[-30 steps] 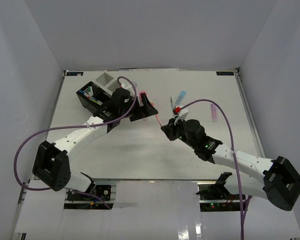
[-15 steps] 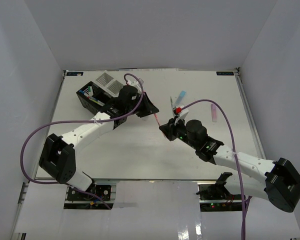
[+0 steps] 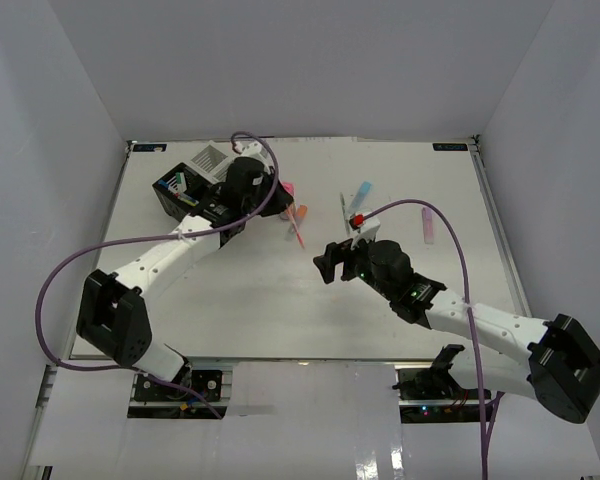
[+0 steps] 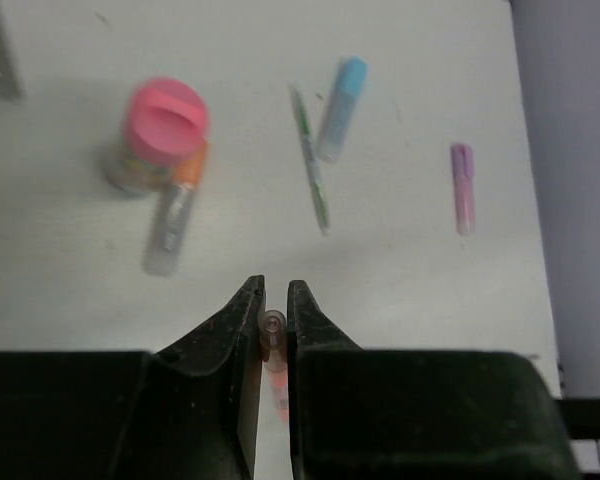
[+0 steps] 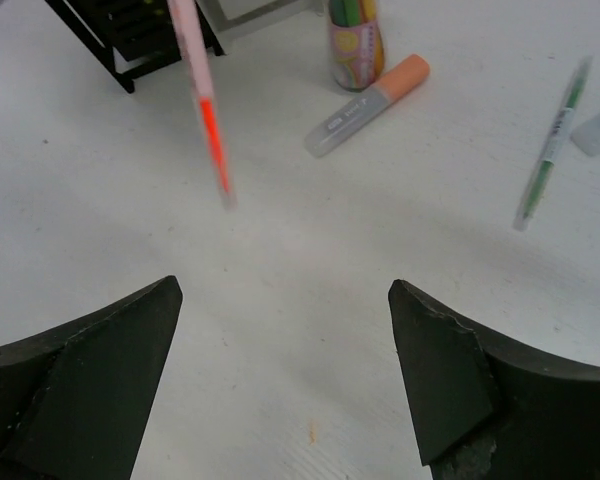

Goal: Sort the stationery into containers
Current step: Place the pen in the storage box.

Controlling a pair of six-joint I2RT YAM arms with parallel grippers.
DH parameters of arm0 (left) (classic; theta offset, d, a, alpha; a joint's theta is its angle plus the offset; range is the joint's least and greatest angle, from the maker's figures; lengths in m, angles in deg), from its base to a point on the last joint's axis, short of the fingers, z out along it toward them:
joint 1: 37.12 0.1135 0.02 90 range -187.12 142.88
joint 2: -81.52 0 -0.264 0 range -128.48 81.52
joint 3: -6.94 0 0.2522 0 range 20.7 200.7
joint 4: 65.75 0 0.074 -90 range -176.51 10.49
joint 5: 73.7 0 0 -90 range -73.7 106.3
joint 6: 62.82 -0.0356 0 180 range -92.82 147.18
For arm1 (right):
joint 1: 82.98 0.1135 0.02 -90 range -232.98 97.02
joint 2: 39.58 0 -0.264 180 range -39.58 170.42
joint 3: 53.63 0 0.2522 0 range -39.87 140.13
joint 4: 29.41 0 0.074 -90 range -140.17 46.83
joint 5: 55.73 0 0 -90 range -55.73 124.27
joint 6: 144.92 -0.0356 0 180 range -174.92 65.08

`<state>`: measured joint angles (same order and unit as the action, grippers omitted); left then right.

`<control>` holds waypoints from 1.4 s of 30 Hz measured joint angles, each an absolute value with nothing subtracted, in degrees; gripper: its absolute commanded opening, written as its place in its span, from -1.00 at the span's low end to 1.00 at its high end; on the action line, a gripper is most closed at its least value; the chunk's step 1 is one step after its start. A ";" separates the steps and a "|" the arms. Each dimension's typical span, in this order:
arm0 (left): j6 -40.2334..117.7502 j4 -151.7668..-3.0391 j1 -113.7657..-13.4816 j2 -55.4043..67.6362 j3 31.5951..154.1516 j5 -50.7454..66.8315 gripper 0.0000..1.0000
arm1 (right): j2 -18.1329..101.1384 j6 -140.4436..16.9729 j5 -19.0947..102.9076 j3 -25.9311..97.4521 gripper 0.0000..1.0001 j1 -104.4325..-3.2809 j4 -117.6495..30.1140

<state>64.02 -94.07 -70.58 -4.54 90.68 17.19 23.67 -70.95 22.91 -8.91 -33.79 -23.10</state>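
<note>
My left gripper [image 4: 273, 290] is shut on a thin red pen [image 4: 274, 340]. In the top view that gripper [image 3: 273, 205] holds the red pen [image 3: 296, 231] slanting down over the table, just right of the black container [image 3: 177, 196] and a white container [image 3: 211, 160]. My right gripper [image 5: 283, 290] stands open over bare table with nothing between its fingers, and the red pen [image 5: 206, 105] hangs ahead of it. Loose on the table lie a pink-capped cylinder [image 4: 166, 125], an orange-capped marker [image 4: 175, 210], a green pen [image 4: 311, 160], a blue-capped marker [image 4: 342, 95] and a lilac-capped marker [image 4: 463, 186].
The black container holds several pens. White walls enclose the table on three sides. My right gripper [image 3: 328, 264] sits near the table's middle, with its purple cable looping above the arm. The lilac-capped marker [image 3: 428, 224] lies alone towards the right edge.
The left gripper closed on the red pen that the right gripper was holding. The right gripper then opened and let go. The left arm drew back towards the containers with the pen.
</note>
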 measured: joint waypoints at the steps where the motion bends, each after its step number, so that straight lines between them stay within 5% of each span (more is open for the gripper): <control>1: 62.86 -94.34 -68.50 -4.39 91.27 18.63 -0.90 | 23.82 -70.93 21.91 -8.91 0.80 -33.79 -23.73; 10: 57.00 -93.40 -47.28 -2.42 93.85 29.95 -0.90 | 25.85 -69.27 15.96 -8.91 0.80 -34.14 -25.94; 21: 55.04 -83.45 -40.44 -1.61 87.47 35.64 -0.83 | 28.26 -68.20 14.87 -8.91 0.84 -36.07 -26.70; 26: 54.93 -82.21 -39.41 -2.27 85.43 36.47 -0.28 | 30.40 -68.00 14.71 -8.78 0.91 -37.82 -26.77; 33: 54.60 -84.41 -39.45 -2.42 85.15 34.76 0.95 | 39.01 -67.98 14.26 -2.84 1.00 -42.78 -28.26; 42: 53.31 -95.65 -39.43 3.66 85.32 24.75 0.96 | 55.40 -67.83 14.91 10.56 0.61 -47.83 -30.51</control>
